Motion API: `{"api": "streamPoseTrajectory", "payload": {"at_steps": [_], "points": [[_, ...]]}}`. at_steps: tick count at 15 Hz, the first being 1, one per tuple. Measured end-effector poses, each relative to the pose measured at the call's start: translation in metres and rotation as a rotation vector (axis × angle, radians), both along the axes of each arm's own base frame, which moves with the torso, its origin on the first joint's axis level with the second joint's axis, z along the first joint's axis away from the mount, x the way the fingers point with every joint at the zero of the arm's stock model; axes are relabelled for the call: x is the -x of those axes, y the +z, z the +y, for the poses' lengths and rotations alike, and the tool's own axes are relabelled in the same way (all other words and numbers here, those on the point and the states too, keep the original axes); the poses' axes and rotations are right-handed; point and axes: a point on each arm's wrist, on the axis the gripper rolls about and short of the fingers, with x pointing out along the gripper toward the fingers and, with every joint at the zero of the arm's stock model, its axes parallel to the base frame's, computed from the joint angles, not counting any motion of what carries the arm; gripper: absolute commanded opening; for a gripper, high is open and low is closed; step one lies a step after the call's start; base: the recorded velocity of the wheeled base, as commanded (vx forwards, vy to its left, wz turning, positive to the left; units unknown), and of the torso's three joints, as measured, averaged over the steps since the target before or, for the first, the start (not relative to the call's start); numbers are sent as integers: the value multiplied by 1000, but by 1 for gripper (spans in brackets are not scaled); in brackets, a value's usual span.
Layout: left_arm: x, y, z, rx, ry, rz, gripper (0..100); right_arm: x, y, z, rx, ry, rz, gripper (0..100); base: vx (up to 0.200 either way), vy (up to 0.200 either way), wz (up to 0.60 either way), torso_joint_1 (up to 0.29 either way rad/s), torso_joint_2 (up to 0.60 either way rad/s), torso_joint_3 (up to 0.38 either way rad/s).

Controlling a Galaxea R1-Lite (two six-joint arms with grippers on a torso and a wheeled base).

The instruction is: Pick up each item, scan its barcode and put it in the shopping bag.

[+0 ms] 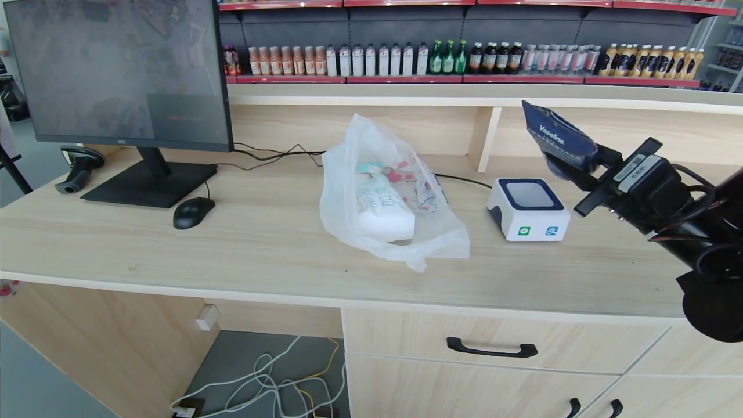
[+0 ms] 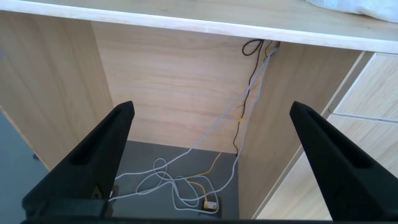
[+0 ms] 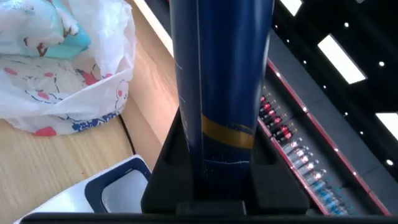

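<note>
On counter (image 1: pixel 261 244), bag (image 1: pixel 339 191) holding perhaps tissues (image 1: pixel 383 212), right hand (image 1: pixel 586 168) gripping tube (image 1: pixel 557 139)

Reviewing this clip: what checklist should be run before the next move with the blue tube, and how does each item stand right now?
1. Grip: blue tube clamped between the fingers of the right gripper: ok.
2. Window of the scanner uncovered and facing up: ok.
3. Tube's barcode turned toward the scanner: cannot tell.
4. Mouth of the shopping bag open enough for the drop: cannot tell.
5. The left gripper is open, low under the counter edge, clear of the path: ok.
</note>
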Motion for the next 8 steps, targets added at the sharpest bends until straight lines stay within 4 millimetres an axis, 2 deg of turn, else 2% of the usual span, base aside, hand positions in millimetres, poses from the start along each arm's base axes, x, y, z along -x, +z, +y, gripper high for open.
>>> {"api": "streamPoseTrajectory", "payload": {"at_steps": [8], "points": [[0, 0, 0, 0, 0, 0, 100, -32, -24, -1, 80, 87, 23, 0, 0, 0, 0, 0, 0, 0]]}}
